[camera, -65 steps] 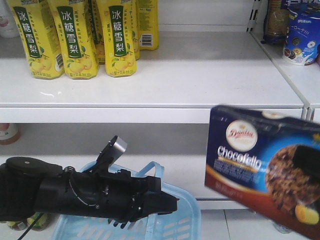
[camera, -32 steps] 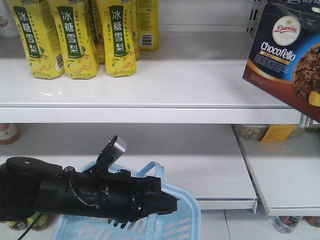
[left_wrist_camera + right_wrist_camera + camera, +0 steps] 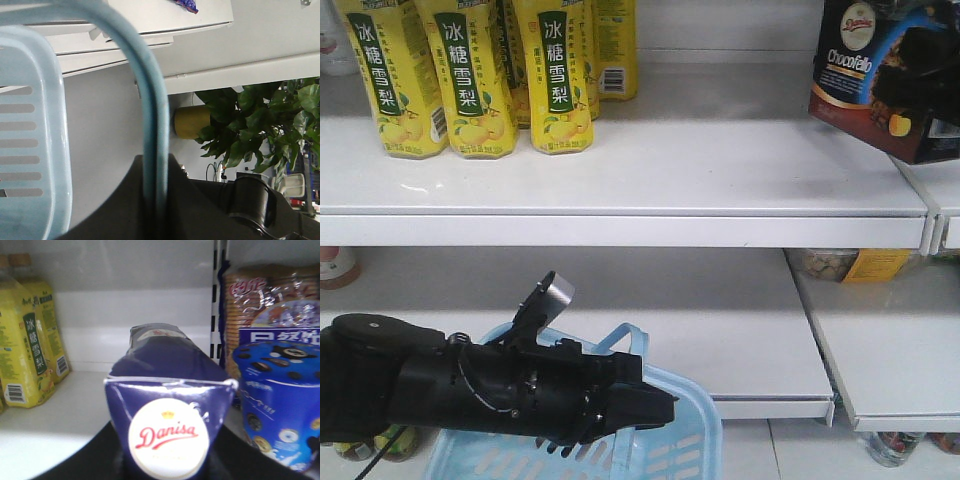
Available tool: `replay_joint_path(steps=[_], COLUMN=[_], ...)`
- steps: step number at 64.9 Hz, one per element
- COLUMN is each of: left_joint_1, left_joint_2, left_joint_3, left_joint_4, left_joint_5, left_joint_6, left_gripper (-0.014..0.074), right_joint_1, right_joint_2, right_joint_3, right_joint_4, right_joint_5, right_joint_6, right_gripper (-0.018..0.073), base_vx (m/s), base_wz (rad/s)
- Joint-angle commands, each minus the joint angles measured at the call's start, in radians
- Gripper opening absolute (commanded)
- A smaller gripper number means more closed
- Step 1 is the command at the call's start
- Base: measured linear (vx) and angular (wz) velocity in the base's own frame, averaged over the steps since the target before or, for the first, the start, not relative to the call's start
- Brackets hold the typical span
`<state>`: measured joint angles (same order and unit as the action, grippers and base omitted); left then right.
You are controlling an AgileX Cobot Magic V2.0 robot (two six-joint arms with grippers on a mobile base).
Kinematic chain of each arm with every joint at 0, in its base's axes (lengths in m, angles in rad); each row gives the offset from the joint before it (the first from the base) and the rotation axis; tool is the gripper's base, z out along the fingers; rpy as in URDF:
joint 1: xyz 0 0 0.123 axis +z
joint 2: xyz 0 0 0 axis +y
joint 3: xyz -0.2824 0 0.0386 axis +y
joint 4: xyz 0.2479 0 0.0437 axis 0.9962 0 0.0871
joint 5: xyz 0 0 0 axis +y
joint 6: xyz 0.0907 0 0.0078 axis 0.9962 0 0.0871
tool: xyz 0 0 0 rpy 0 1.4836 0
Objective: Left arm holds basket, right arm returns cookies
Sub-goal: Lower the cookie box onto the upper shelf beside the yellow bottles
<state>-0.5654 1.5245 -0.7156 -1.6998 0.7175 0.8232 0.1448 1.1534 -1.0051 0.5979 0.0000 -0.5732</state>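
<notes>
Nearest to me, low in the front view, my left arm (image 3: 470, 385) reaches out over the basket (image 3: 670, 440), and its wrist camera shows the pale blue handle (image 3: 150, 125) running straight down into the dark gripper body, so I judge the left fingers are closed on that handle, though the fingertips themselves are out of sight. The basket hangs below the lower shelf (image 3: 740, 350), only partly in frame, and I can't see whether anything is left inside it. Farther up and to the right, the cookies (image 3: 885, 75) sit tilted at the upper shelf (image 3: 670, 170), over the seam to the next bay; from the right wrist the carton (image 3: 167, 405) fills the middle of the view, end-on with its round logo toward me, held in the right gripper, whose dark fingers show blurred on either side of the box. I read this as the placing step: the carton is at the shelf but I can't tell if its base is touching the board yet. Next I'd need to level it, lower it and slide it back between the yellow bottles (image 3: 30, 355) and the blue cookie tub (image 3: 280, 400) without nudging the tub just beside it. The right arm itself is cut off in the front view.
</notes>
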Motion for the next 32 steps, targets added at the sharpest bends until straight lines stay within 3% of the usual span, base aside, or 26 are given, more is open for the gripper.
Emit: replay_joint_path(steps=[1, 12, 32], left_joint_1=[-0.001, -0.001, -0.001], left_joint_2=[-0.035, -0.035, -0.035], left_joint_3=[-0.028, -0.028, -0.028], left_joint_4=[-0.076, -0.076, -0.076], left_joint_5=[0.035, 0.035, 0.035], left_joint_6=[0.020, 0.020, 0.020], left_gripper=[-0.0006, -0.0006, -0.0006], right_joint_1=[-0.002, 0.003, 0.141], right_joint_2=[0.043, 0.121, 0.185], right_joint_3=[-0.083, -0.121, -0.119], right_joint_4=[-0.012, -0.003, -0.015], right_joint_5=[-0.033, 0.000, -0.076], right_joint_6=[-0.011, -0.011, -0.103], right_gripper=[0.0188, 0.0191, 0.0272], base_vx=[0.00, 0.00, 0.00], base_wz=[0.00, 0.00, 0.00])
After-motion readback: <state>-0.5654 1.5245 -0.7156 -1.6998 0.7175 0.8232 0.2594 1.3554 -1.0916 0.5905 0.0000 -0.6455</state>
